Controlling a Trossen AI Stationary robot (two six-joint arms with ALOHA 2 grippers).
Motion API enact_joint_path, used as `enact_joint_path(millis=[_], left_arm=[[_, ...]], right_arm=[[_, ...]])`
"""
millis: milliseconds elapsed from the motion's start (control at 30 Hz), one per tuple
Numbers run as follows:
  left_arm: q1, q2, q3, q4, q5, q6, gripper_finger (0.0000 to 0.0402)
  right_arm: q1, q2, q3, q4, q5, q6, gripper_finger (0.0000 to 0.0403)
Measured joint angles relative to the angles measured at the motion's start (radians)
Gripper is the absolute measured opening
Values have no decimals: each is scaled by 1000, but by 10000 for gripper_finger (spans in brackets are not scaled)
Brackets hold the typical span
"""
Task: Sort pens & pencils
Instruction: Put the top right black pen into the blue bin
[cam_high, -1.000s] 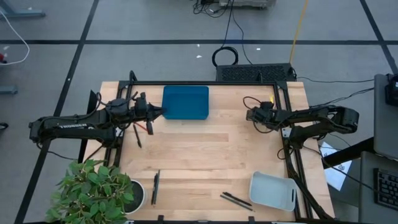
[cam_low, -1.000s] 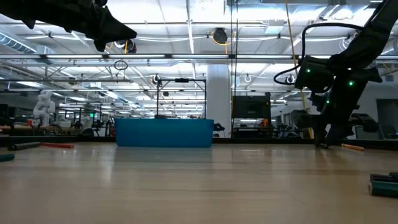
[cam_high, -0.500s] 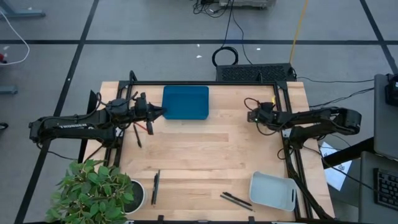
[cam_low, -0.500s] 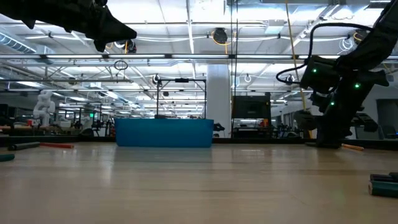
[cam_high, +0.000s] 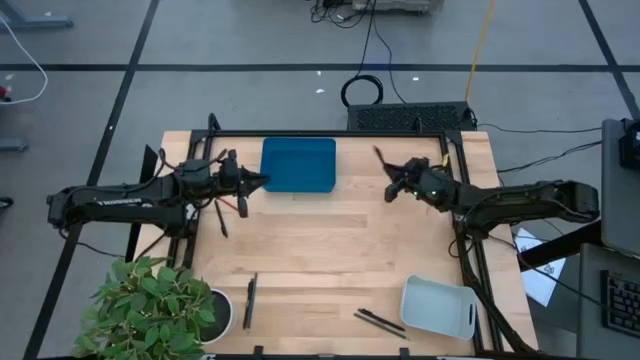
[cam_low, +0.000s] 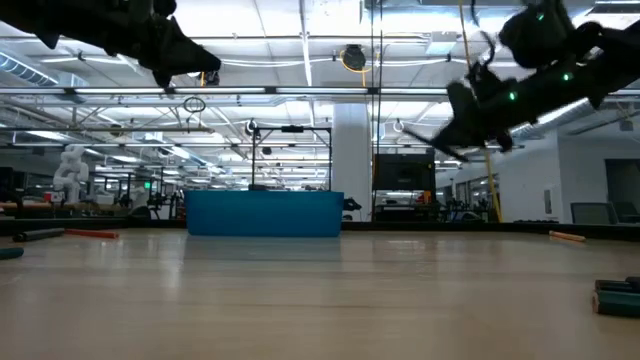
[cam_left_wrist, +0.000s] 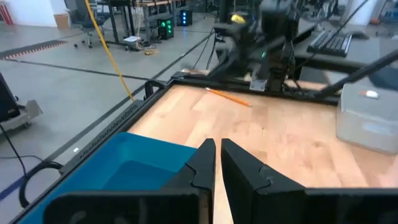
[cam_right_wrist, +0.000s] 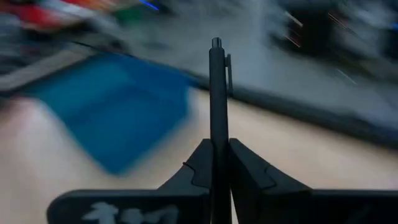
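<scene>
The right gripper (cam_high: 392, 186) is lifted above the table (cam_high: 330, 250) near its far right part, and its fingers are closed on a black pen (cam_right_wrist: 216, 93) that sticks out ahead of them. Between this gripper and the blue tray (cam_high: 298, 164) the wood is bare, so there is open room on that side. The right wrist view shows the tray ahead of the pen and to one side; the low view shows only that the gripper hangs high over the surface.

The left gripper (cam_high: 262, 180) waits just beside the near left corner of the tray, with its fingers (cam_left_wrist: 205, 163) nearly together and nothing between them. A red pencil (cam_high: 240, 203) and a dark pencil (cam_high: 219, 217) lie close behind it, near the table's left edge.

An orange pencil (cam_left_wrist: 227, 97) lies on the table by the far right edge, seen clearly in the left wrist view. More pens (cam_high: 378, 321) lie at the near edge beside the pale bin (cam_high: 438, 307), and two pens lie near the plant (cam_high: 155, 310).
</scene>
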Motion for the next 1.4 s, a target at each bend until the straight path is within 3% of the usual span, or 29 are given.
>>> enact_joint_path(millis=[100, 267, 500, 667, 800, 967, 1200, 1400], left_arm=[[0, 56, 0, 58, 5, 23, 33], [0, 212, -55, 376, 108, 73, 41], [-12, 297, -59, 546, 180, 101, 132], [-34, 297, -60, 536, 180, 93, 207], [-55, 296, -60, 539, 170, 85, 240], [-85, 336, -60, 638, 62, 107, 243], [-112, 506, -60, 838, 61, 119, 228], [-121, 599, -60, 970, 93, 112, 224]], right_arm=[[17, 28, 2, 203, -132, -91, 17], [20, 117, 2, 457, -365, -135, 17], [28, 293, 10, 746, -553, -117, 17], [46, 363, 41, 816, -565, -128, 17], [46, 363, 62, 812, -576, -128, 17], [87, 410, 135, 768, -575, -169, 17], [158, 608, 319, 758, -576, -248, 17], [185, 701, 412, 770, -577, -304, 17]])
